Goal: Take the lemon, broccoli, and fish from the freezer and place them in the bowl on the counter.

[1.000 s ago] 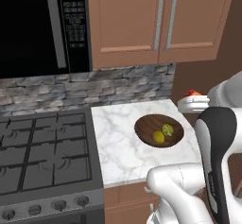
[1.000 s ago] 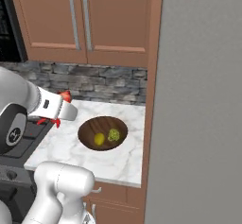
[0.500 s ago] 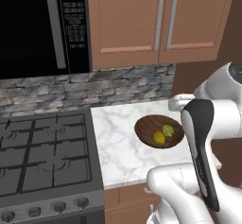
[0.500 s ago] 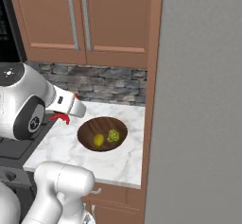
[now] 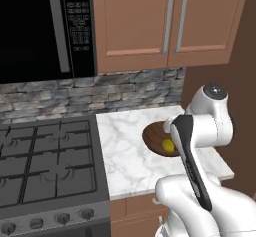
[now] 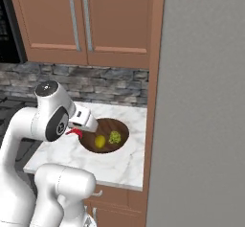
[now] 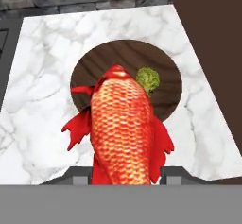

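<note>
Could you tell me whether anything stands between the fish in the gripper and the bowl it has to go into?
Nothing visible does. The gripper holds the fish above the near-left rim of the bowl, over open counter. Inside the bowl lie the broccoli and the lemon, leaving bare wood beside them.

The end effector (image 7: 125, 175) grips the fish (image 7: 124, 128), arm bent forward.
</note>
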Controlling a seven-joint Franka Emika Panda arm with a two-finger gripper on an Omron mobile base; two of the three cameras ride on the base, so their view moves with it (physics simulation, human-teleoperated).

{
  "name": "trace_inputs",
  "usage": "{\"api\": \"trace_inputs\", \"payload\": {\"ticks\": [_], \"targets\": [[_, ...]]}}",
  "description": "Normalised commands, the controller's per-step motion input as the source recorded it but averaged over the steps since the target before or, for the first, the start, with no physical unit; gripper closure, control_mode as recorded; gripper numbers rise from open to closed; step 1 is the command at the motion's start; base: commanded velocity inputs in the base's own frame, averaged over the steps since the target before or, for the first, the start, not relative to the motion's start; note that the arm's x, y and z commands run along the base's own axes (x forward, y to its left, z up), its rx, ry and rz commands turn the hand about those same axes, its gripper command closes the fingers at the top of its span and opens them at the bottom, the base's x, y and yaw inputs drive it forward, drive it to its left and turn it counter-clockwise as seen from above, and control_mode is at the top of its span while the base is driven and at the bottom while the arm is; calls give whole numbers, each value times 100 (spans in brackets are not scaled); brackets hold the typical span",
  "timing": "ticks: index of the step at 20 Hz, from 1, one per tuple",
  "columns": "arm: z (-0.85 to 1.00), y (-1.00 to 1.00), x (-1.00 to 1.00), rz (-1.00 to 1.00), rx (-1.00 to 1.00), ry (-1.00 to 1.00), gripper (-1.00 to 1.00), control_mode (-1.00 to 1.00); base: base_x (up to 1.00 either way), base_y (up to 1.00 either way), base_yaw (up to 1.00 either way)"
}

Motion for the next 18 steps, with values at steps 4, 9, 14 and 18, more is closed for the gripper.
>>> {"api": "trace_inputs", "payload": {"ticks": [4,9,14,18], "targets": [[-80,22,80,0,0,8,100,-100,0,0,0],[-56,26,65,0,0,5,100,-100,0,0,0],[-20,3,54,0,0,5,100,-100,0,0,0],[-25,0,46,0,0,3,100,-100,0,0,0]]}}
